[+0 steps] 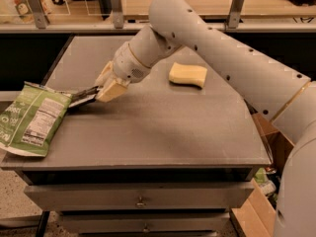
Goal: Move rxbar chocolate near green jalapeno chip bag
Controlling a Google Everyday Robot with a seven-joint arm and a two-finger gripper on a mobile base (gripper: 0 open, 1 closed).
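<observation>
The green jalapeno chip bag (30,118) lies at the table's left edge, label side up, overhanging the edge a little. My gripper (101,89) is low over the table just right of the bag. It is opening around the rxbar chocolate (82,97), a thin dark bar that sticks out leftward from the fingers (112,89). The bar's far end reaches the bag's upper right corner. I cannot tell whether the bar rests on the table or hovers just above it.
A pale yellow sponge-like block (187,74) lies at the back right of the grey table (163,132). Drawers sit under the tabletop. A cardboard box (269,137) stands on the floor at the right. A counter with posts runs behind the table.
</observation>
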